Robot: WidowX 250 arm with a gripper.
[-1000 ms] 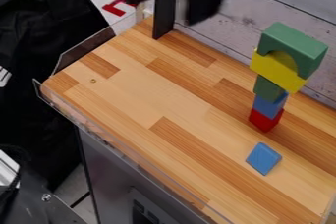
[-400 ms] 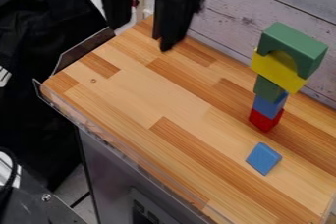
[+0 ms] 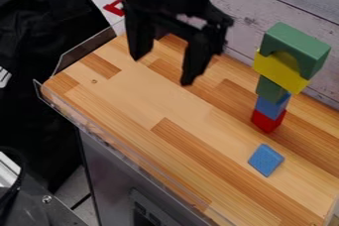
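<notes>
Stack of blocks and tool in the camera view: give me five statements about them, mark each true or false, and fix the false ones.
1. The red block is at the bottom of the stack. True.
2. The yellow block rests on top of the green arch. False: the green arch is on top, with the yellow block under it.
3. The tool is open, with nothing between its fingers. True.
4. The loose blue block leans against the stack. False: it lies apart from the stack, on the wooden surface.
5. The stack holds three pieces. False: it holds five.
</notes>
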